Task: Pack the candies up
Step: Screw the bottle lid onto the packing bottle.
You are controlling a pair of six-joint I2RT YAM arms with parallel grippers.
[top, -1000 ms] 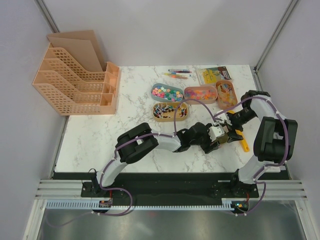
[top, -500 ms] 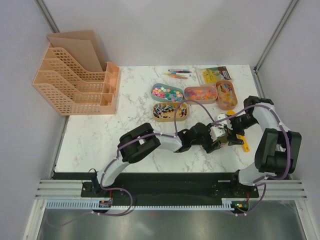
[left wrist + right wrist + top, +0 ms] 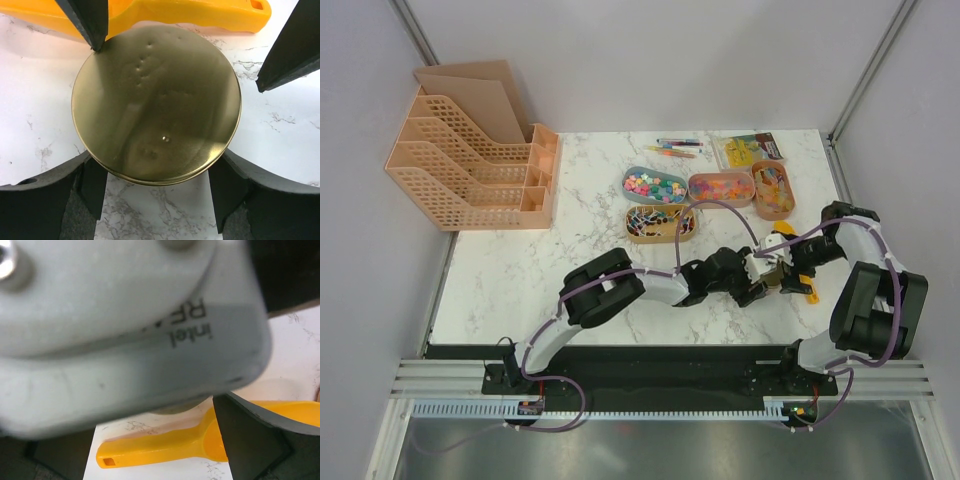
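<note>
A round gold lid (image 3: pixel 155 107) fills the left wrist view; what it sits on is hidden beneath it. My left gripper (image 3: pixel 157 172) is closed against it from both sides, with the fingertips hidden under its rim. In the top view my left gripper (image 3: pixel 757 280) lies right of the table's middle. My right gripper (image 3: pixel 778 268) meets it from the right. Its two dark fingers (image 3: pixel 90 22) stand open, spread round the lid's far side. The candies (image 3: pixel 655 185) lie in trays farther back. In the right wrist view the left wrist's grey camera housing (image 3: pixel 115 325) blocks most of the scene.
A yellow-orange scoop (image 3: pixel 802 283) lies on the marble just beyond the lid and shows in both wrist views (image 3: pixel 190 12) (image 3: pixel 165 447). Several oval candy trays (image 3: pixel 720 187) sit mid-back. Coloured pens (image 3: pixel 675 148) lie behind them. Peach file racks (image 3: pixel 470 165) stand back left.
My right arm has folded lower and brought its gripper slightly right and toward the front. My left gripper has shifted slightly right, still on the lid.
</note>
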